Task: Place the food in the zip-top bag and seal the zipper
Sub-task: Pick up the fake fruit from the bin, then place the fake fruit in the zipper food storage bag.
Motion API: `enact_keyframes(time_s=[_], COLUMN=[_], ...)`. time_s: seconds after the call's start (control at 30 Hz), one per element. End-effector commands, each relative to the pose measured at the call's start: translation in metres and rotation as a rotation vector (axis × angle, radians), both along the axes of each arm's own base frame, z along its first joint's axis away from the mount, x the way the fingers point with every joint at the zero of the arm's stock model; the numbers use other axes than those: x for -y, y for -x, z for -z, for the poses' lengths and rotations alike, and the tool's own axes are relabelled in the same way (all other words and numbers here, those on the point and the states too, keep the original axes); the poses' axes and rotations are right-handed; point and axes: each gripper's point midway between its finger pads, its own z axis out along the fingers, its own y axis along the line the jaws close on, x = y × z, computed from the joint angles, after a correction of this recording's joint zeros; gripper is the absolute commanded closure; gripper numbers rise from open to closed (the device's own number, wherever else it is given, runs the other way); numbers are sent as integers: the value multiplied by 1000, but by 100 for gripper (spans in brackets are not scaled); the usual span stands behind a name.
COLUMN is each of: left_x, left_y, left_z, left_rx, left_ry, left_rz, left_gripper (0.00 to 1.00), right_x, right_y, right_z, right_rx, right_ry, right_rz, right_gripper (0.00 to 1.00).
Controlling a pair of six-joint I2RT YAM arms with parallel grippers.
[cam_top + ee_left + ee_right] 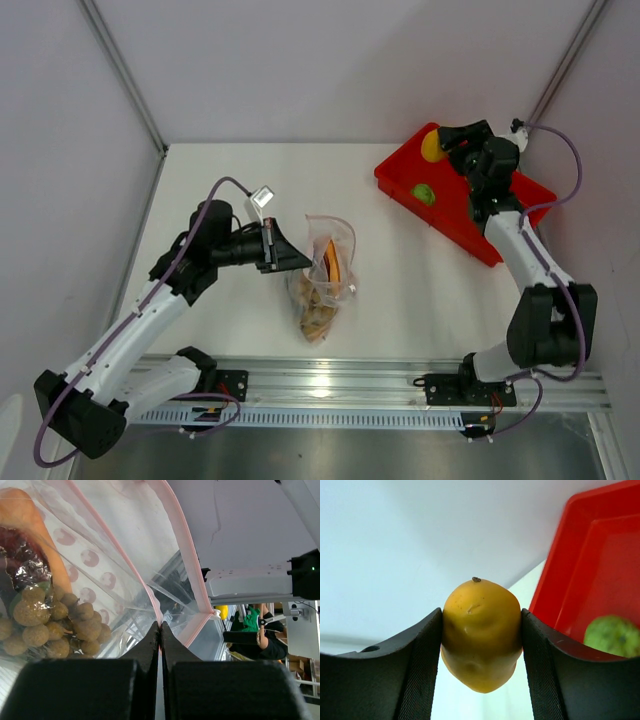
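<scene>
Above the tray's (455,222) far corner, gripped one yellow fruit (481,647) between the right tool's (481,615) pads. At mid-bench (240,190), pinched the bag's (322,290) zipper (187,545) with the left tool (160,627), tips closed on the strip, mouth agape. Judged loading unfinished: needed next a carry across and a drop inside the mouth. Counted one bag, one tray, one green fruit (424,193) in the tray, one longan bunch (50,625) and one orange piece (27,510) bagged.

Open lane between bag (330,272) and tray (452,200)
We find bare table (400,290) there; the left gripper (307,264) blocks the bag's left edge.
</scene>
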Motion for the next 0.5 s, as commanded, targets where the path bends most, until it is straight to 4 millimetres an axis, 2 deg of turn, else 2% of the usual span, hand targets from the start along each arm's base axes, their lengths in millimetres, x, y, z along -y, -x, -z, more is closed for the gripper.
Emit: enact_keyframes(time_s=[0.0,0.03,0.07,0.1,0.13,0.17,0.2,0.23,0.27,0.3,0.33,0.37,0.4,0.43,0.47], left_x=[4,4,5,6,6,7,8,10,9,9,10,10,9,8,8], left_y=[9,11,12,13,13,15,16,19,20,20,21,22,22,21,21], left_z=[-20,-21,-22,-22,-23,-24,-25,-25,-27,-26,-26,-25,-26,-25,-26], left_rx=[45,46,52,49,51,52,51,50,57,63,64,61,63,63,67], left_ry=[53,50,51,56,60,64,66,65,67,60,58,53,55,52,56], left_rz=[26,27,32,32,32,37,36,42,39,29,31,27,20,8,4], left_gripper=[99,99,99,99,99,100,99,100,99,99,100,99,99,99,100], right_x=[-37,-45,-63,-73,-85,-105,-112,-120,-126,-144,-149,-154,-172,-173,-178], right_y=[51,62,75,94,106,122,140,152,163,179,194,205,224,234,244], right_z=[-38,-45,-45,-64,-67,-66,-77,-71,-74,-75,-83,-78,-78,-82,-76], right_rx=[60,67,55,99,110,108,132,112,120,124,145,129,141,154,135], right_ry=[173,195,234,244,255,279,289,303,314,314,312,332,340,352,377], right_rz=[-118,-141,-191,-228,-271,-333,-365,-402,-427,-487,-512,-535,-605,-601,-623], right_gripper=[100,100,100,100,100,100,100,100,100,100,100,100,100,100,100])
